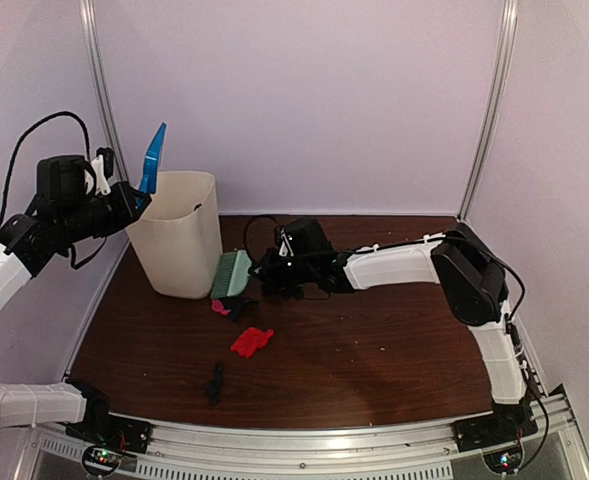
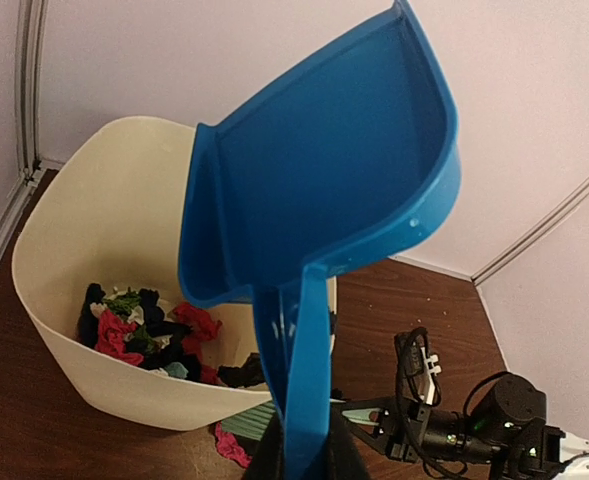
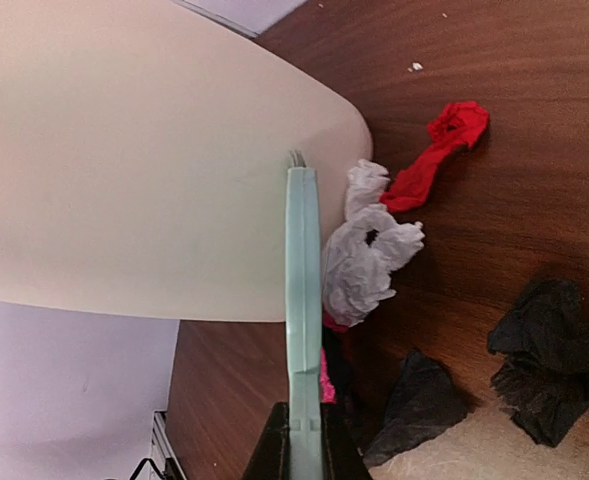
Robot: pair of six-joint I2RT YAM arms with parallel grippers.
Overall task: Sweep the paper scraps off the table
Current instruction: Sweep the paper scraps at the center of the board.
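Paper scraps lie on the table, on the near side of the cream bin. The left gripper clamps the blue dustpan high over the bin. The right gripper is nearer and grips the pale green brush just beyond them.

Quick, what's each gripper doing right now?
Left gripper: closed on the handle of the blue dustpan, held above the bin.
Right gripper: closed on the green brush, beside the bin.
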